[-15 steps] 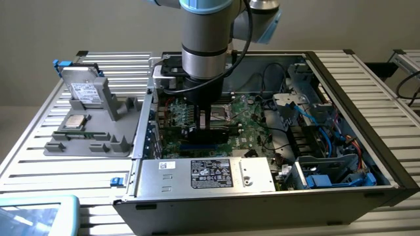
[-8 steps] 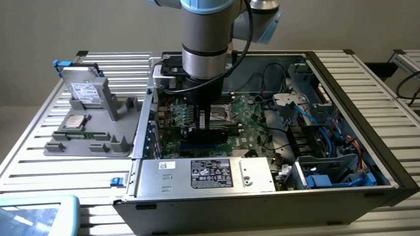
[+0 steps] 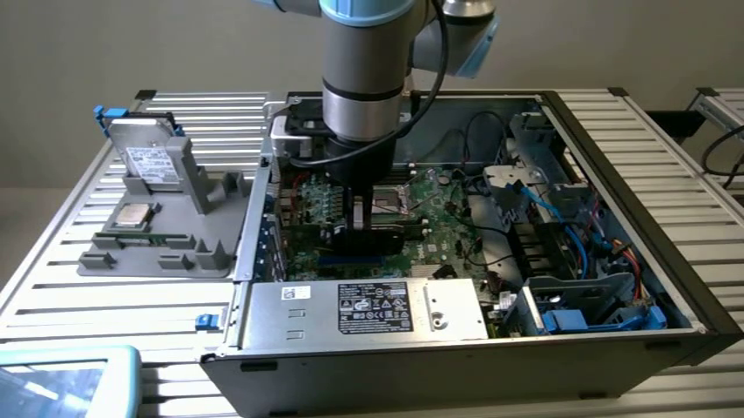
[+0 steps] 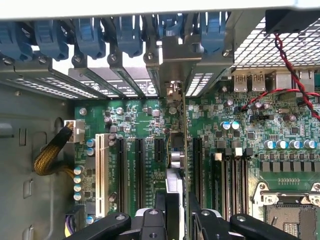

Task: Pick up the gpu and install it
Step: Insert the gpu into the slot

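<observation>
- You see the exterior view in soft, even overhead light; the slatted table (image 3: pixel 70 287) is bright, with no hard shadows.
- The open computer case (image 3: pixel 465 374) is dimmer inside, darkest beneath the arm (image 3: pixel 362 78).
- In the wrist view, the case rim (image 4: pixel 150 7) is washed out white, the slot brackets (image 4: pixel 100 75) glint, and the gripper (image 4: pixel 176 196) is a dark shape.

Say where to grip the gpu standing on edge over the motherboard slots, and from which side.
Its top long edge, from straight above, pincer across the two flat faces. The gpu stands upright and thin, with slots close on both sides; the pincer is shut on it that way.
</observation>
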Controlling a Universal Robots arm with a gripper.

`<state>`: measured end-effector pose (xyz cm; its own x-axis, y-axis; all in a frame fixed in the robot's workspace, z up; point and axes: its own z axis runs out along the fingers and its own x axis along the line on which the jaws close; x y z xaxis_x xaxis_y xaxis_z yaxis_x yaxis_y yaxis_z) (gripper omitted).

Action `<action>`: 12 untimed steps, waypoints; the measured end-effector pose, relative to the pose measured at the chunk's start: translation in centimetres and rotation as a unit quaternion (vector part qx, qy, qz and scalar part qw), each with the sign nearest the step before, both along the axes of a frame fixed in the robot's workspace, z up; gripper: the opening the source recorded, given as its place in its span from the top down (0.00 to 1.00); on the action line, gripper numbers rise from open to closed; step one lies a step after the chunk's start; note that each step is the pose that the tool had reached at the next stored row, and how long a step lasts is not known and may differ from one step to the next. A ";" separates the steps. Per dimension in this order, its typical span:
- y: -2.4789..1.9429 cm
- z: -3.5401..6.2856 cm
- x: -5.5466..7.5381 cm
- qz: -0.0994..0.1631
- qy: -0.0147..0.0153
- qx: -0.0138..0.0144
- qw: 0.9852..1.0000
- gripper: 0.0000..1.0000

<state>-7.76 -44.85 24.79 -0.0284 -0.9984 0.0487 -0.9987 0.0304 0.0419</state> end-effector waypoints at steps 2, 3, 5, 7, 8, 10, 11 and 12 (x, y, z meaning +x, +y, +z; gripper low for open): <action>0.00 -0.02 0.0 0.000 0.000 0.000 1.000 0.73; 0.00 -0.02 0.0 0.000 0.000 0.000 1.000 0.73; 0.00 -0.03 0.0 0.000 0.000 0.000 1.000 0.73; 0.00 -0.04 0.0 0.000 0.000 0.000 1.000 0.73; 0.00 -0.04 0.0 0.000 0.000 0.000 1.000 0.73; 0.00 -0.09 0.0 0.000 0.000 0.000 1.000 0.73; 0.00 -0.11 0.0 0.000 0.000 0.000 1.000 0.73; 0.00 -0.11 0.0 0.000 0.000 0.000 1.000 0.73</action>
<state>-7.76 -44.85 24.68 -0.0284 -0.9984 0.0487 -0.9987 0.0304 0.0419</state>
